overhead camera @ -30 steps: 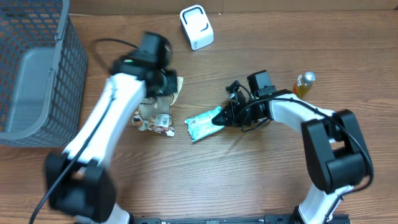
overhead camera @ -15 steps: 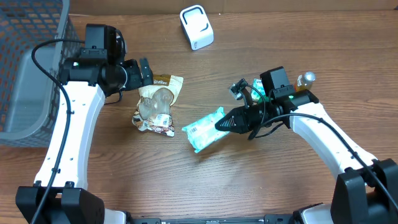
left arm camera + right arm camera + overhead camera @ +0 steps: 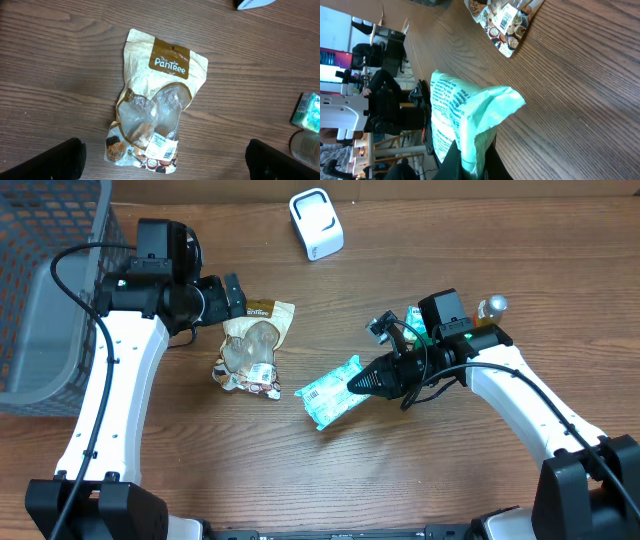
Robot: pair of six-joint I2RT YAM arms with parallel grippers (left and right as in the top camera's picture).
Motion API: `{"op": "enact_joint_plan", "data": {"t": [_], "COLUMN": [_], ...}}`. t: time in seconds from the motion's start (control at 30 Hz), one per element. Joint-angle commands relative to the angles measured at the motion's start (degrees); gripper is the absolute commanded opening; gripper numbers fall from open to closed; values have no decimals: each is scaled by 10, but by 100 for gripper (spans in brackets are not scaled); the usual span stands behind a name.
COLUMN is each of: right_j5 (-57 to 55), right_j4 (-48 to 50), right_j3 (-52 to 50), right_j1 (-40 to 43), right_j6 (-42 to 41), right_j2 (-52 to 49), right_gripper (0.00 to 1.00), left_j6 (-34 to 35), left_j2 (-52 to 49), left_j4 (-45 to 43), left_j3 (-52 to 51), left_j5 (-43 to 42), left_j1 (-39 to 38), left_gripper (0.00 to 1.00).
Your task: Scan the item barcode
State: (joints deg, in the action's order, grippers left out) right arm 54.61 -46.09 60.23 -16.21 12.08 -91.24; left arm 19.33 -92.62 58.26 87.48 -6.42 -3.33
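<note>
A teal snack packet [image 3: 330, 392] is pinched at one end by my right gripper [image 3: 360, 382], which is shut on it and holds it tilted well above the wood. In the right wrist view the packet [image 3: 460, 120] rises from between the closed fingers of that gripper [image 3: 470, 167]. A tan and clear Pantree pouch [image 3: 255, 345] lies flat on the table, with a white barcode label [image 3: 162, 145] at its lower end. My left gripper [image 3: 232, 297] hovers open at the pouch's upper left, holding nothing. Its black fingertips [image 3: 50, 160] stand wide on either side of the pouch [image 3: 157, 100].
A white box-shaped device [image 3: 316, 224] stands at the back centre. A grey mesh basket [image 3: 50, 290] fills the far left. A small yellow bottle [image 3: 490, 310] and a green item [image 3: 415, 315] sit behind my right arm.
My left gripper has opened wide and drawn back to the upper left. My right gripper has carried the teal packet slightly toward the front.
</note>
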Motion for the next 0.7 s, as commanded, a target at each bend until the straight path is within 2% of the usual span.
{"op": "enact_joint_plan", "data": {"t": [0.0,0.67], "right_j5": [10,10], "right_j4": [1,-10], "right_j3": [4,4], "right_j1": [2,2], "right_j6": [9,19], "right_j2": [14,14], "right_gripper": [4,4], "left_j6": [-5,-5], "left_j2": [-1,-1], "left_j4": [0,0], "left_j3": [-1,-1], "left_j5": [-5,-5], "left_j1": [0,0], "left_gripper": [100,100]}}
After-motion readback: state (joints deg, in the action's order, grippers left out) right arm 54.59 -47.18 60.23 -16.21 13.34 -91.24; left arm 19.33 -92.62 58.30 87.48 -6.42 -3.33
